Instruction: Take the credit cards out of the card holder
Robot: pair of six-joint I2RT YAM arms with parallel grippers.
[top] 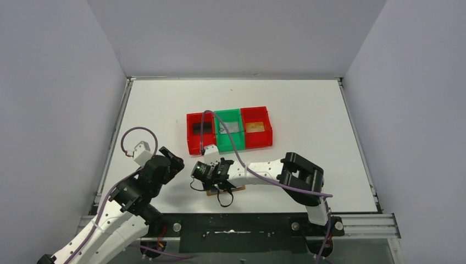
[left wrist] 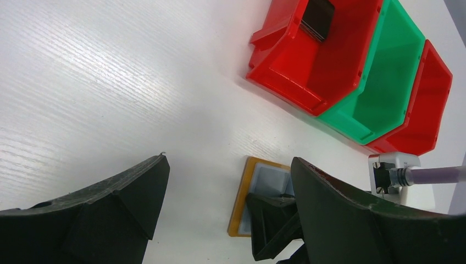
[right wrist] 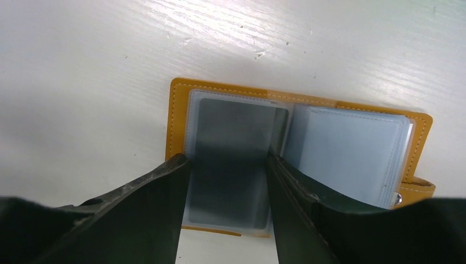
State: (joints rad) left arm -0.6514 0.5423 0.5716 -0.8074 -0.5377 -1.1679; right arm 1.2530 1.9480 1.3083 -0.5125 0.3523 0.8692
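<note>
The tan card holder [right wrist: 175, 118] lies open and flat on the table, pale blue-grey sleeves up. My right gripper [right wrist: 228, 159] is open just above it, with its fingers on either side of the left sleeve [right wrist: 233, 132]. That sleeve looks dark grey, and I cannot tell whether that is a card or shadow. In the top view the holder [top: 239, 188] is under the right gripper [top: 218, 187]. A black card [top: 201, 128], a silver-grey card [top: 229, 127] and an orange-brown card [top: 256, 128] each lie in a bin. My left gripper [top: 175, 160] is open and empty, left of the holder [left wrist: 250, 190].
Three joined bins stand behind the holder: a red bin [top: 192, 144], a green bin [top: 228, 146] and a red bin [top: 258, 143]. In the left wrist view the black card [left wrist: 317, 19] leans in the near red bin [left wrist: 286, 71]. The right arm's purple cable [top: 231, 137] arcs over the bins.
</note>
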